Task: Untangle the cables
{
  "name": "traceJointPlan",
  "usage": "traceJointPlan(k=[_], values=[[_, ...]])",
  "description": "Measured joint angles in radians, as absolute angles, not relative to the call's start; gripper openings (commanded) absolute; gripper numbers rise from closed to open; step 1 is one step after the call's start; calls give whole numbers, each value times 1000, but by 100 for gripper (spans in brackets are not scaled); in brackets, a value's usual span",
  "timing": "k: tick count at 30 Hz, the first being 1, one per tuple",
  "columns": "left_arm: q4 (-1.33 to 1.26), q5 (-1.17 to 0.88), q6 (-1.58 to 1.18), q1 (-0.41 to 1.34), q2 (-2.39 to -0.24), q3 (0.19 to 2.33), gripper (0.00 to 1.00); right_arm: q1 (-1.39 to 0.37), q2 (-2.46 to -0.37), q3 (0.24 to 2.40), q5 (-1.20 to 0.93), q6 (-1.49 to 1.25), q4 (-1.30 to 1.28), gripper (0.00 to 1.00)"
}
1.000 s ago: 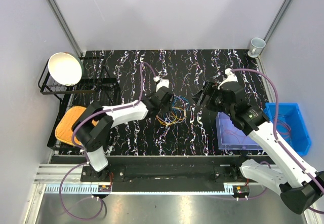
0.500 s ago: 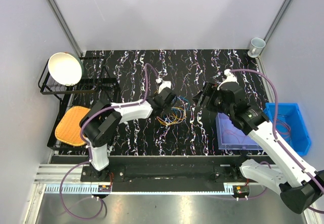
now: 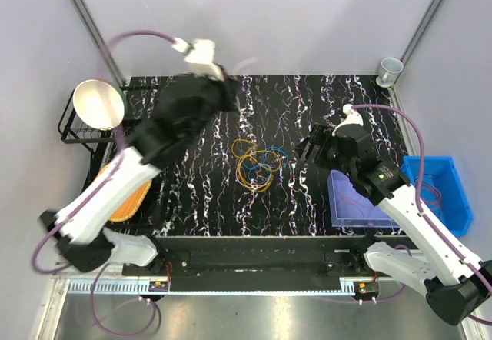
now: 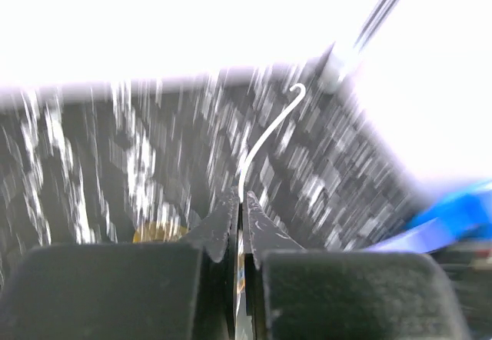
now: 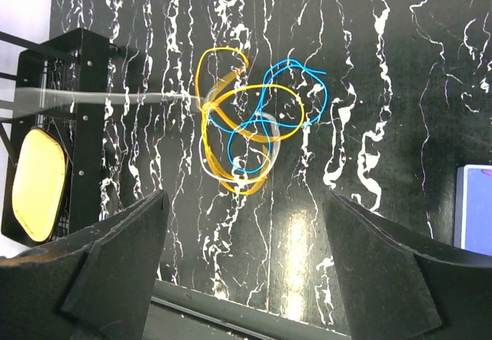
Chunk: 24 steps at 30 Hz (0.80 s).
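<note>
Left wrist: my left gripper [image 4: 240, 201] is clamped tight on a white wire [image 4: 265, 140]; my right gripper [image 5: 246, 198] is wide open, cables [image 5: 246, 128] at its 12 o'clock.

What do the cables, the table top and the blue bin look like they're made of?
Cables: probably thin plastic-coated wire. They are bright orange and blue and hold springy loops.
Table top: black with white veins like marble, likely a printed sheet or laminate. A soft glare patch suggests a smooth, semi-gloss face.
Blue bin: looks like moulded plastic, going by its even colour and thin walls.
</note>
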State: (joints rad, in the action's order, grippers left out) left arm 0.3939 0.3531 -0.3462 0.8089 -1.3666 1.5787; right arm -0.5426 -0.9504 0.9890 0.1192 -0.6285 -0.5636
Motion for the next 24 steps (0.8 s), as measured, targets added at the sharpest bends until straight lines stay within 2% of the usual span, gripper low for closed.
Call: traceJointPlan(k=[3, 7, 20, 21, 22, 24], values=[[392, 351, -295, 809, -1259, 1666, 0, -543, -947, 989, 119, -626, -551, 87], [379, 355, -280, 806, -1153, 1602, 0, -543, -945, 987, 103, -626, -521, 87], [397, 345, -453, 805, -1132, 908, 0, -543, -937, 927, -39, -630, -445, 87], [394, 341, -472, 805, -1121, 871, 4, -543, -937, 921, -44, -631, -440, 87], [395, 336, -488, 804, -1108, 838, 13, -543, -937, 915, -47, -633, -437, 87], [395, 324, -513, 804, -1088, 794, 49, -543, -944, 910, -52, -635, -433, 87]])
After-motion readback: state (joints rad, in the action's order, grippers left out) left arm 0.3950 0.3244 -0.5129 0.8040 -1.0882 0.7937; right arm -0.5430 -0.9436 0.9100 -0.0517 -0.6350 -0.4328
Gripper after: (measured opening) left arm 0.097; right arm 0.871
